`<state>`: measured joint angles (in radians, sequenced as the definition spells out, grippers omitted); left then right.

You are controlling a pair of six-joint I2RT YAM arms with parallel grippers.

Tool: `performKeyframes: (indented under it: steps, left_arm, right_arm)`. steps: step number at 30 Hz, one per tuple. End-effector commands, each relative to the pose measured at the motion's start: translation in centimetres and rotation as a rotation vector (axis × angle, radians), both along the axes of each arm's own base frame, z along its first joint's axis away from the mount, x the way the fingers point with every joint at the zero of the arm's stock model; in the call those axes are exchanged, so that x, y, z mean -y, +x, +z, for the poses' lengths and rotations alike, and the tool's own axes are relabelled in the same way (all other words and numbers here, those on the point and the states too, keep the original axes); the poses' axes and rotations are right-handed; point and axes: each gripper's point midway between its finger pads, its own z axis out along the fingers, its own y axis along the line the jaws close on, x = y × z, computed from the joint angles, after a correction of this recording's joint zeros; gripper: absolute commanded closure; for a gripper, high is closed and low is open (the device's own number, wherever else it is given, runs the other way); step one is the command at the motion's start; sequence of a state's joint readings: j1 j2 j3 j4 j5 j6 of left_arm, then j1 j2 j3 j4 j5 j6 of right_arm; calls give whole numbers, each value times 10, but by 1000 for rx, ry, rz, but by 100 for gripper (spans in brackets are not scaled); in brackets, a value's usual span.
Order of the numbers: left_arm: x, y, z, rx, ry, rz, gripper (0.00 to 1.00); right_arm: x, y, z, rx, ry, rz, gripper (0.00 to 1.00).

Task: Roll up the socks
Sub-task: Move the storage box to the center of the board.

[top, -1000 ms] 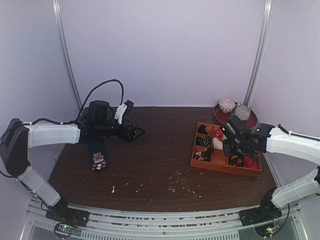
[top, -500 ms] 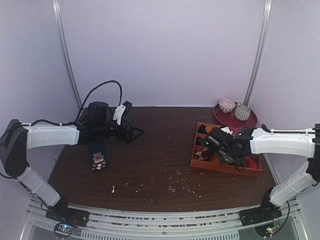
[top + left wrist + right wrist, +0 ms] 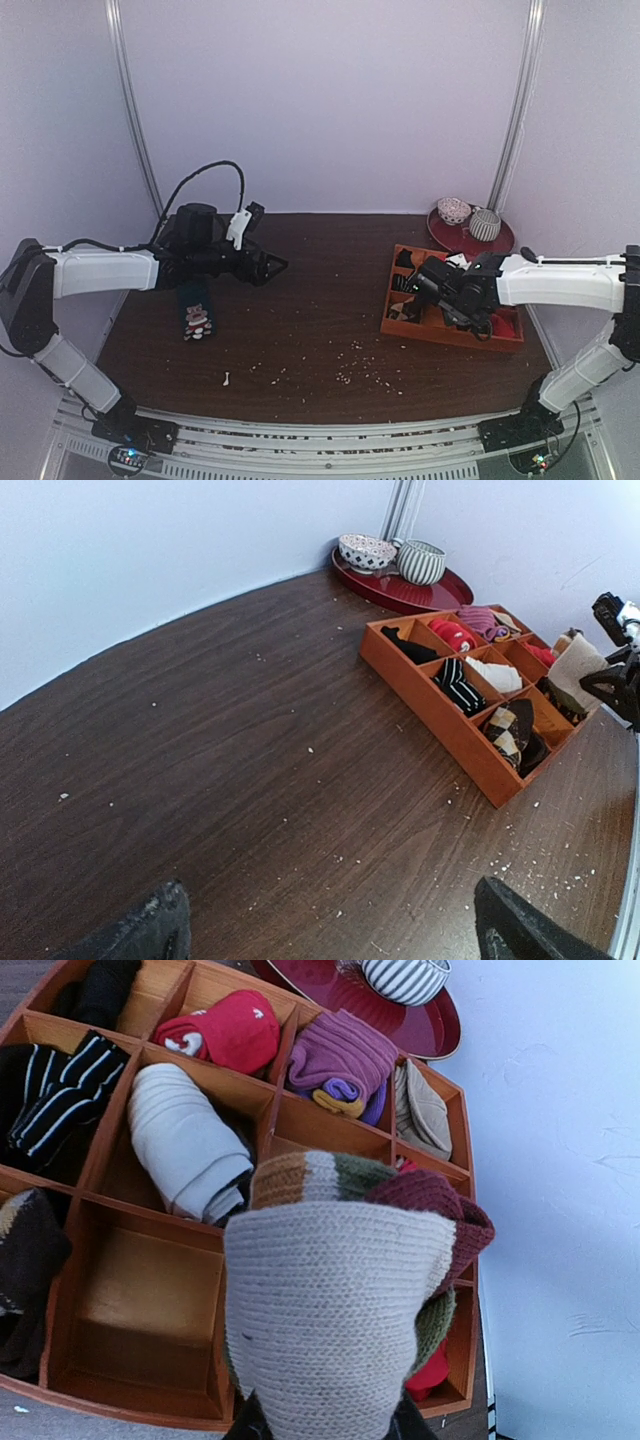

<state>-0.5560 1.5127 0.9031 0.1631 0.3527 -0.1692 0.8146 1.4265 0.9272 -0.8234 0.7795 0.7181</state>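
Stow step, I'd say: right hand (image 3: pixel 438 284) pinching the rolled socks (image 3: pixel 335 1310) over the wooden tray (image 3: pixel 130 1407), left hand (image 3: pixel 330 927) spread, idle; next needs lowering into the empty compartment (image 3: pixel 140 1310).

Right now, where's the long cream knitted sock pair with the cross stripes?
The cream knitted sock pair is bunched in the right gripper, above the orange wooden divider tray at the right of the table.
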Motion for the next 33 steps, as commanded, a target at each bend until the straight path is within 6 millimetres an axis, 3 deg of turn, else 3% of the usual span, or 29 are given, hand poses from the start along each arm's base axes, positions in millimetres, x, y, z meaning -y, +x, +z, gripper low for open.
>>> performKeyframes:
  steps: [1,7,20,25,33]
  left_arm:
    - [4,-1,15,27,-48,-23,2]
    - [2,-3,12,21,-35,-19,2]
    - [0,-7,6,6,-24,-18,2]
    - [-1,-7,4,1,-18,-17,2]
    - [1,-5,1,-6,-12,-24,2]
  right_arm:
    - [11,5,-3,-3,-73,-39,100]
    - [-4,6,-46,-122,-57,0,100]
    - [-48,-1,-104,-213,210,80,100]
    - [-63,8,-104,-222,196,116,100]
    - [-65,17,-76,-199,110,127,100]
